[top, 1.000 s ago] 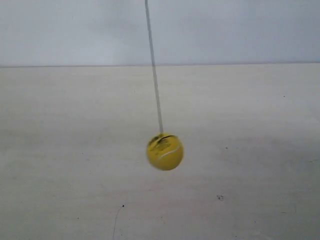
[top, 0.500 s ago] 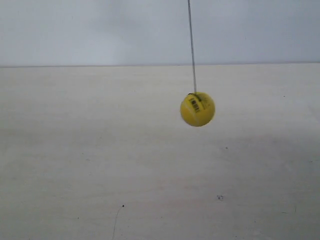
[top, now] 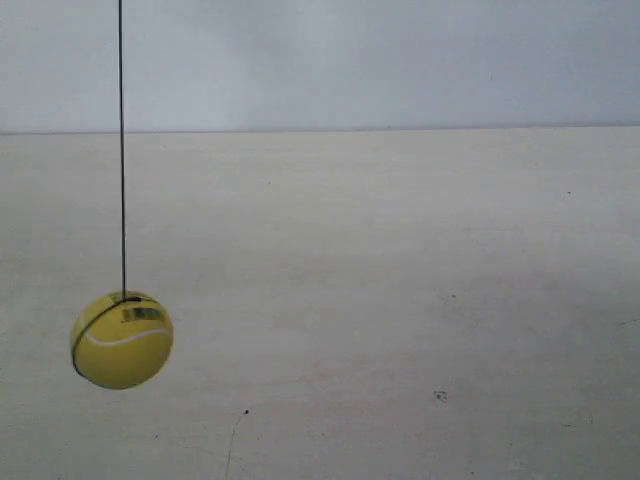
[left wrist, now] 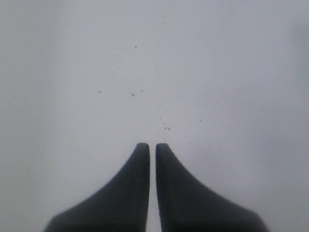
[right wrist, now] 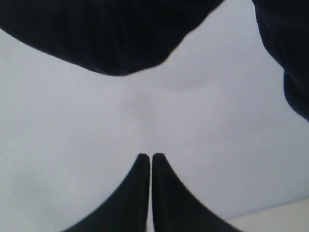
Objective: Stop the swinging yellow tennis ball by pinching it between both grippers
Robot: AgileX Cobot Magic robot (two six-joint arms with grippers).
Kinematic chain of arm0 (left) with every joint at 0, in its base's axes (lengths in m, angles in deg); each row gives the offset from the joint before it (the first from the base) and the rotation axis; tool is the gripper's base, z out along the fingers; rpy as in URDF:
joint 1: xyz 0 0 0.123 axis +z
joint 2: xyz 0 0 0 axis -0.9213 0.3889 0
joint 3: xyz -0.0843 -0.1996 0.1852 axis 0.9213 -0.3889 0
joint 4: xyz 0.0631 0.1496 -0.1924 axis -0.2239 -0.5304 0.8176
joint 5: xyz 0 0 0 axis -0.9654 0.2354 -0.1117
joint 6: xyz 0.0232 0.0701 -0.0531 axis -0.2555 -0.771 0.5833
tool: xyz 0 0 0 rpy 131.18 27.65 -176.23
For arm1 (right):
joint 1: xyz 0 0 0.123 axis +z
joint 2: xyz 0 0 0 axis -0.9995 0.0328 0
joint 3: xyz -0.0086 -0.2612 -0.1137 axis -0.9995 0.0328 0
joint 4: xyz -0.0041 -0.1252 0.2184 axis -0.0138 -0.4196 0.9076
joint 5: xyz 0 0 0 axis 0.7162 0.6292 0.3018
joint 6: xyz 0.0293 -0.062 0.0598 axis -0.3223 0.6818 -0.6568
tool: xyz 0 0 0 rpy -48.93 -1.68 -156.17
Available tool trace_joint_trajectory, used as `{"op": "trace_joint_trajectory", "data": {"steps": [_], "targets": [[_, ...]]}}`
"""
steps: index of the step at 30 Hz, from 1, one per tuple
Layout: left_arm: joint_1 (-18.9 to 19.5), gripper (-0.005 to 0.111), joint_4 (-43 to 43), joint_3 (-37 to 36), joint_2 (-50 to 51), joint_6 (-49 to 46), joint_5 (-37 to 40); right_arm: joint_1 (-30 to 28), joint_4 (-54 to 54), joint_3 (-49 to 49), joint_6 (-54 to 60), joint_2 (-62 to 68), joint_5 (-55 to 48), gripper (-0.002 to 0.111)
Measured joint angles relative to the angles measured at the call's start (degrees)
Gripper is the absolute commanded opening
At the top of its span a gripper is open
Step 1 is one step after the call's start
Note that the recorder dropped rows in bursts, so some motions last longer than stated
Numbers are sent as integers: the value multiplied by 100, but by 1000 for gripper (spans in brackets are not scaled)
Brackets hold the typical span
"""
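Well to the exterior view's left, above the pale table (top: 420,300), the ball (top: 122,340) hangs on its string (top: 122,150). Left gripper (left wrist: 152,147) and right gripper (right wrist: 151,157): fingers nearly touching, gripping nothing. Beyond the right one, a dark blur (right wrist: 111,34), perhaps cloth.

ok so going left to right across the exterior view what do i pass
yellow tennis ball → dark dot with a thin scratch → small dark mark → tiny speck
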Motion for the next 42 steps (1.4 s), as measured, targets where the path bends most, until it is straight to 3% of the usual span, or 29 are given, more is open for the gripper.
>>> {"op": "trace_joint_trajectory", "data": {"steps": [3, 6, 8, 12, 14, 20, 24, 32, 42], "targets": [[0, 5, -573, 500, 1012, 528, -281, 0, -1739, -264, -1528, 538, 673, 0], [0, 5, -1065, 1001, 2071, 898, -403, 0, -2698, -1110, -2097, 1549, 640, 0], [0, 5, -1299, 1180, 2571, 1023, -417, 0, -2916, -1454, -2236, 2184, 441, 0], [0, 5, -2725, 1496, 3968, 1624, -759, 0, -3774, -1769, -2256, 4244, 636, 0], [0, 5, -3856, 1755, 4814, 2019, -1183, 0, -4440, -1876, -2214, 5407, 970, 0], [0, 5, -5407, 2210, 5777, 2471, -1477, 0, -5862, -1974, -2275, 6819, 1840, 0], [0, 5, -5885, 2303, 6004, 2626, -1535, 0, -6588, -1968, -2377, 7139, 2345, 0], [0, 5, -6069, 2313, 6321, 2626, -1615, 0, -6930, -1977, -2367, 7448, 2778, 0], [0, 5, -6586, 2379, 7043, 2514, -2738, 0, -6966, -2142, -1984, 8244, 3356, 0]]}}
